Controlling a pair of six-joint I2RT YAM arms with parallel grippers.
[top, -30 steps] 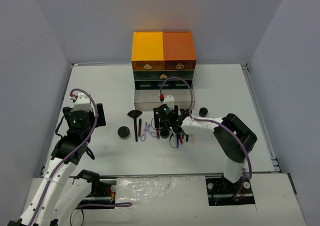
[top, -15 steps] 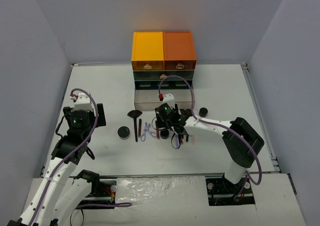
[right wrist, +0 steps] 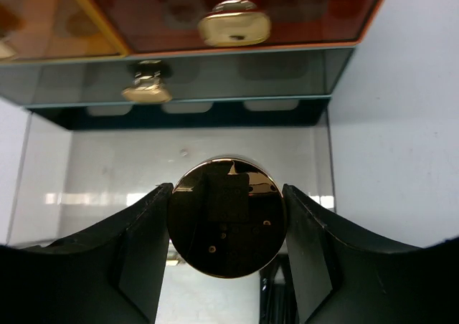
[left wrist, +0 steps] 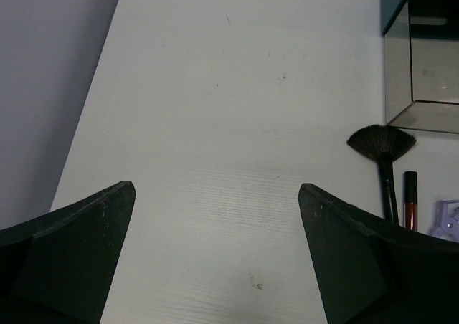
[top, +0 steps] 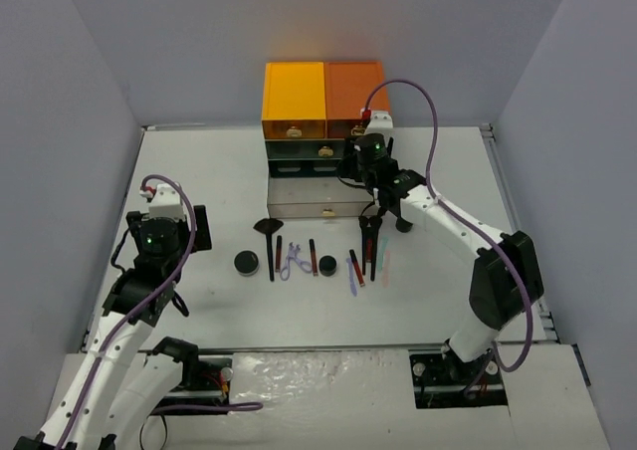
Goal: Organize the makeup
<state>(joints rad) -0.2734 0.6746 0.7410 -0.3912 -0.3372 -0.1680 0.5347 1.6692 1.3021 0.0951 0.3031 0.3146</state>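
Top ext cam: high, behind arm bases [top: 460,355], looks down on whole table [top: 199,181]; drawer box [top: 325,102] upper centre. L wrist cam: low, near tabletop, faces fwd btwn own fingers [left wrist: 68,252]; fan brush [left wrist: 381,143] at right edge, shared w/ top view. R wrist cam: v. close to box front, gold-lidded jar [right wrist: 226,216] mid-frame; box shared w/ top.

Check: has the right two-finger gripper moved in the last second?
Yes. The right gripper went from the makeup row toward the orange drawer box, carrying the round gold-lidded jar.
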